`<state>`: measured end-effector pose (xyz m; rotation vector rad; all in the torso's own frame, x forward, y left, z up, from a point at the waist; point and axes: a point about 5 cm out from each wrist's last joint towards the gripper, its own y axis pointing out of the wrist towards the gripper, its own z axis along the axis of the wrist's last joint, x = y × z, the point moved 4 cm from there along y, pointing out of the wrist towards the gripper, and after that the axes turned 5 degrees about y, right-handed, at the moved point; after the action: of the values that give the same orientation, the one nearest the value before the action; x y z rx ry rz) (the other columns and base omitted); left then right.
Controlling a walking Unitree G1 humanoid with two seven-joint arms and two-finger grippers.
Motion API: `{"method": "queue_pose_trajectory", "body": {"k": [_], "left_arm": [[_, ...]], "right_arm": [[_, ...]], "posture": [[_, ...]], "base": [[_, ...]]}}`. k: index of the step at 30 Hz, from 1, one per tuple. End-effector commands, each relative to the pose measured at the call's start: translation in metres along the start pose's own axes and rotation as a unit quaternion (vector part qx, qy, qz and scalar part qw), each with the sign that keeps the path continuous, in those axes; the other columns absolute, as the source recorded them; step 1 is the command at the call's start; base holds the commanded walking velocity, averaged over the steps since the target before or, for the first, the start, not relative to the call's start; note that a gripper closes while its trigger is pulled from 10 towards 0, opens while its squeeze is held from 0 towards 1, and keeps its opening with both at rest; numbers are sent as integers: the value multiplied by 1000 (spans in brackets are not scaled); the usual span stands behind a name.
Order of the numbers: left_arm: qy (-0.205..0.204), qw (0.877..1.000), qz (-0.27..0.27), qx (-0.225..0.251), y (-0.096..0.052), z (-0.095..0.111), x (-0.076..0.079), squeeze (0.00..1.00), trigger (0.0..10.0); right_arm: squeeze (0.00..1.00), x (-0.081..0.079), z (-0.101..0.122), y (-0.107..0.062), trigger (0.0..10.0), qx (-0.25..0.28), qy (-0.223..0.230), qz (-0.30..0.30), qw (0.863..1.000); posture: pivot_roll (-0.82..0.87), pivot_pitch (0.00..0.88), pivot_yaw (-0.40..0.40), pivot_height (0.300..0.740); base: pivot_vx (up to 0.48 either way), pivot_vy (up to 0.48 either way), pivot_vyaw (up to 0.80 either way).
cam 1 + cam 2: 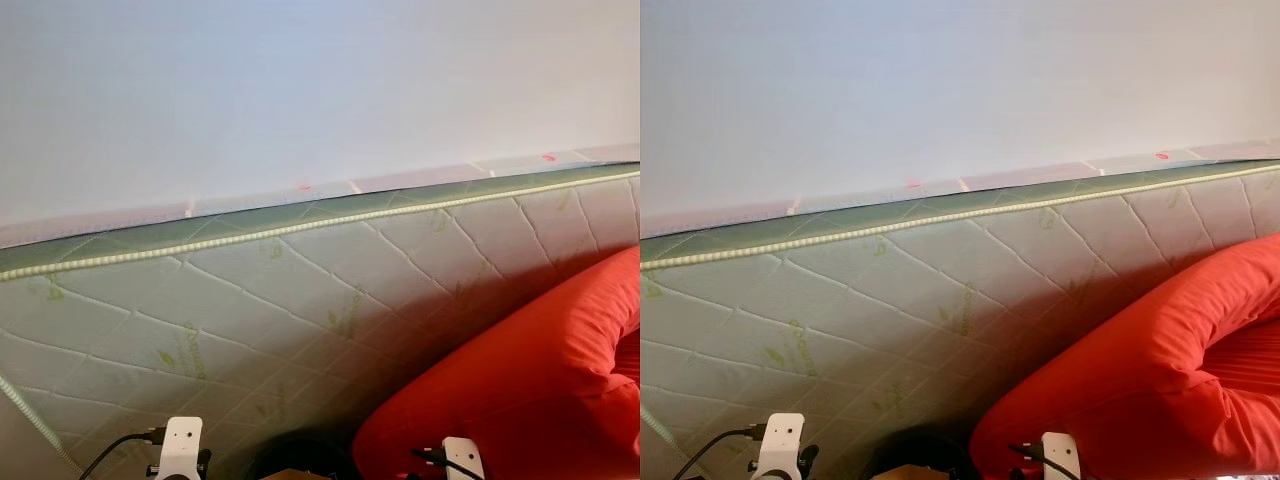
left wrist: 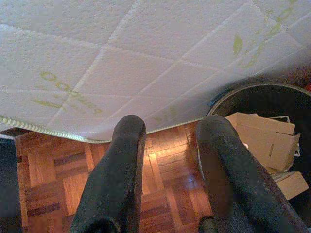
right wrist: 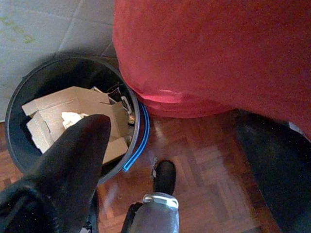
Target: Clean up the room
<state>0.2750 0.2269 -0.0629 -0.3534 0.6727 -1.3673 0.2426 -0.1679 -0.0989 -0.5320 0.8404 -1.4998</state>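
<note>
Mattress [image 1: 300, 300] leans on wall — red cushion [image 3: 214, 53] against, seemingly touching, bin [image 3: 19, 97].

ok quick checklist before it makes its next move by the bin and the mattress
1. Left gripper empty: ok, fingers apart over the wood floor, nothing between them.
2. Right gripper empty: ok, fingers wide apart, one above the bin.
3. Black bin within reach: ok, it stands on the floor below both grippers.
4. Room left in bin: cannot tell, cardboard pieces already lie in it.
5. Space around bin: not ok, the quilted mattress and the red cushion crowd it.
</note>
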Motion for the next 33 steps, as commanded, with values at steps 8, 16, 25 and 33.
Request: {"method": "queue_pose_trajectory", "body": {"k": [8, 16, 25, 33], "left_arm": [[1, 1000, 0, -8, -1, -5, 0, 0, 10000], [0, 1000, 1, -9, -1, -6, -1, 0, 10000], [0, 1000, 3, -9, 0, -4, -2, 0, 10000], [-1, 1000, 3, -9, -1, -5, -4, 0, 10000]], "right_arm": [[0, 10, 2, -1, 10000, 7, 11, -20, 1000], [0, 10, 3, -1, 10000, 9, 13, -21, 1000], [0, 10, 4, -1, 10000, 9, 13, -21, 1000], [0, 10, 4, -1, 10000, 10, 13, -21, 1000]], "posture": [[64, 0, -39, 740], [67, 0, -40, 740], [69, 5, -39, 740], [69, 8, -37, 740]], "base": [[0, 0, 0], [-72, 0, 0], [0, 0, 0], [0, 0, 0]]}}
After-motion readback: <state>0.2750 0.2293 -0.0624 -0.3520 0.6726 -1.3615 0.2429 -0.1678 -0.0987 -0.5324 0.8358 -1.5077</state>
